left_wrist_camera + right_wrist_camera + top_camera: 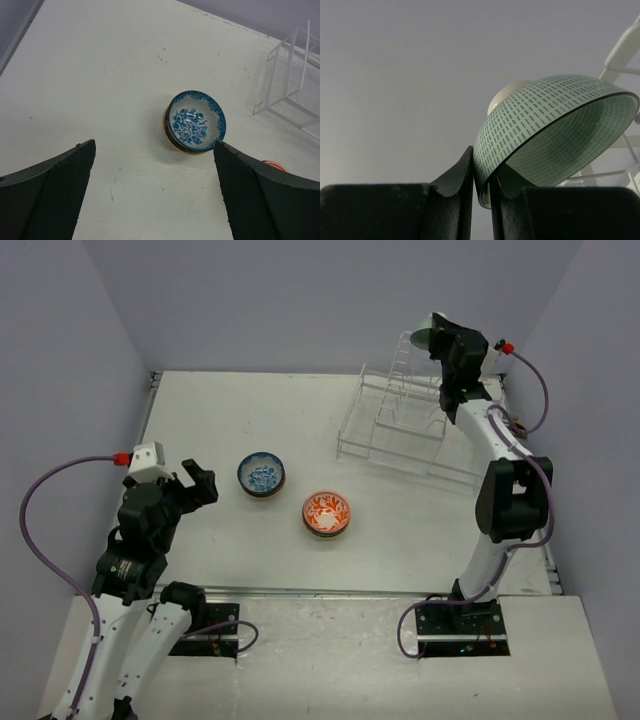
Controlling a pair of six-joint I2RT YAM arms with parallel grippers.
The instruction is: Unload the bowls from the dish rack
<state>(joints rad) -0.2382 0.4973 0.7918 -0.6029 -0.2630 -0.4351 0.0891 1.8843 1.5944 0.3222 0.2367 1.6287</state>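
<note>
Light falls even and diffuse from above — the white table (pixel 250 540) reads bright without glare, and the blue-patterned bowl (pixel 195 122) throws only a faint, soft shadow toward its lower left. In the right wrist view the dark fingers (pixel 454 192) are near-silhouettes, while the green-dashed bowl (pixel 545 115) is sharp.

Black-and-white arms (pixel 497 502) carry purple cables (pixel 546 390), red caps (pixel 121 457) and black mesh-padded claws (pixel 155 144)
</note>
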